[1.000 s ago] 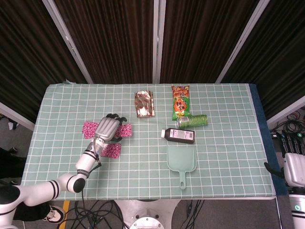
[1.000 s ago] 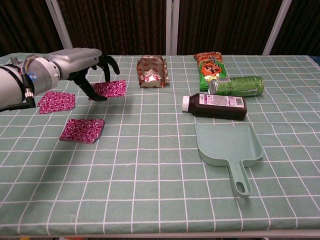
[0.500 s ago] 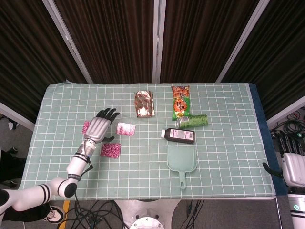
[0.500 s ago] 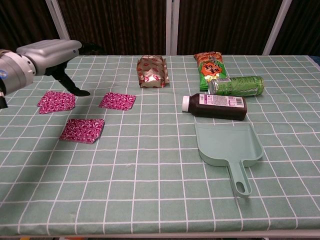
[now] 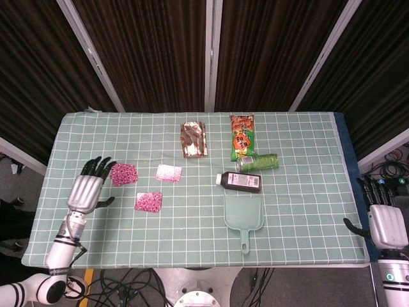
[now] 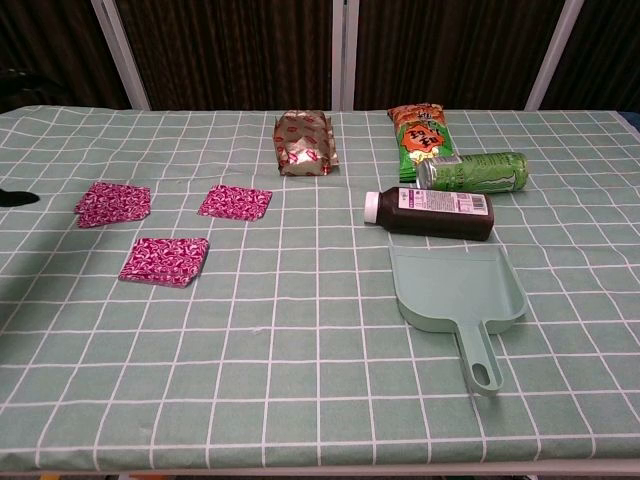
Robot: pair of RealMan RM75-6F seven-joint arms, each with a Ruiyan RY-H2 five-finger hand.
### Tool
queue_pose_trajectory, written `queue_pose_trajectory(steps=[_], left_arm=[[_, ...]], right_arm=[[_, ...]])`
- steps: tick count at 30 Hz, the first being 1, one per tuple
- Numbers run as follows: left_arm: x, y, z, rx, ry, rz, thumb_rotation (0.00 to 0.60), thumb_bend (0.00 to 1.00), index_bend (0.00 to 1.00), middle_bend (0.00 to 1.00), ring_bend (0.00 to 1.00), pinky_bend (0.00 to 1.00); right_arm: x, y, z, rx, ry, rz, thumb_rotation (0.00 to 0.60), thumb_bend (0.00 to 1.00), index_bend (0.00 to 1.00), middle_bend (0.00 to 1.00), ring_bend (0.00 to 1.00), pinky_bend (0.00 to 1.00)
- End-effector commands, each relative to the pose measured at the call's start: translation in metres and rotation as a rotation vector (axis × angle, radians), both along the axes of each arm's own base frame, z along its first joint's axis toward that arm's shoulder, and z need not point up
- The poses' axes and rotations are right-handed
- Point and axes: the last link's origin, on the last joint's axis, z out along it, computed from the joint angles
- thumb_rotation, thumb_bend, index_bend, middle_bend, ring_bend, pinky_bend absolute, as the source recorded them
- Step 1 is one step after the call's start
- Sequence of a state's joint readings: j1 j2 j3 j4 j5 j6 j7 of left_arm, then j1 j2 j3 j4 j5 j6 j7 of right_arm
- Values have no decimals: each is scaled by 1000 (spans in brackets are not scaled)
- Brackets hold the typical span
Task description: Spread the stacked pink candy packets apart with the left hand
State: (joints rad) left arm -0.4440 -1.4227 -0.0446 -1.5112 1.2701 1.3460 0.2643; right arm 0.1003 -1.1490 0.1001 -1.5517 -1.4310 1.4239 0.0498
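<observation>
Four pink candy packets lie on the green checked cloth: two at the far left (image 5: 123,173) (image 6: 113,203), one further right (image 5: 169,173) (image 6: 234,202), and one nearer the front (image 5: 148,201) (image 6: 166,260). The two at the far left overlap. My left hand (image 5: 88,188) hovers over the table's left part, fingers spread, holding nothing, a short way left of the leftmost packet. In the chest view only a dark fingertip (image 6: 16,197) shows at the left border. My right hand (image 5: 382,220) hangs beyond the table's right edge, fingers apart and empty.
A red-silver snack bag (image 5: 193,139) lies at the back centre. An orange-green snack packet (image 5: 242,136), a green can (image 5: 257,162) on its side and a dark bottle (image 5: 239,181) lie to the right. A mint dustpan (image 5: 243,216) sits near the front edge.
My left hand has lifted off the packets and drawn back to the left, leaving the chest view almost fully. The packets now lie uncovered, the two at the far left still overlapping. The right hand shifted slightly.
</observation>
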Motion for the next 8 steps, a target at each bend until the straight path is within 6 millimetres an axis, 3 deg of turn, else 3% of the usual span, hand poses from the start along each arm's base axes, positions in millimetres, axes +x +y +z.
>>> queue_pose_trajectory(steps=[1, 8], left_arm=[[-28, -41, 21, 82, 34, 33, 600, 148, 108, 71, 0, 93], [-55, -89, 33, 113, 73, 87, 600, 143, 108, 90, 0, 92]], right_arm=[[-1, 2, -5, 11, -1, 4, 600, 106, 0, 0, 0, 0], [-1, 6, -15, 31, -1, 11, 600, 105, 0, 0, 0, 0]])
